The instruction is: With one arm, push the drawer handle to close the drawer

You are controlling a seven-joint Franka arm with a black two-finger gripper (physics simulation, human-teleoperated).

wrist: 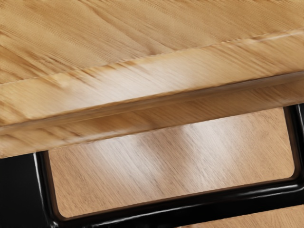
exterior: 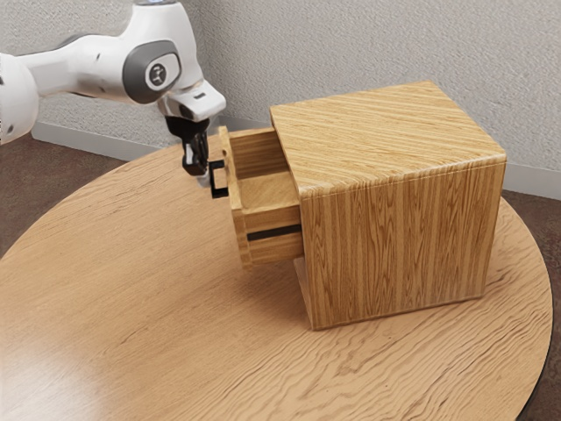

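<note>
Cabinet (exterior: 399, 246) stands on round table (exterior: 131, 289), drawer (exterior: 272, 219) open.

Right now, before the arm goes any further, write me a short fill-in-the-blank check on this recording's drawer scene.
The drawer is not closed but ____. The handle on its front is coloured ____. In the exterior view, the drawer juts from the cabinet toward that view's ____. Inside or outside: my gripper is ____ the drawer.

Missing words: open; black; left; outside.
</note>
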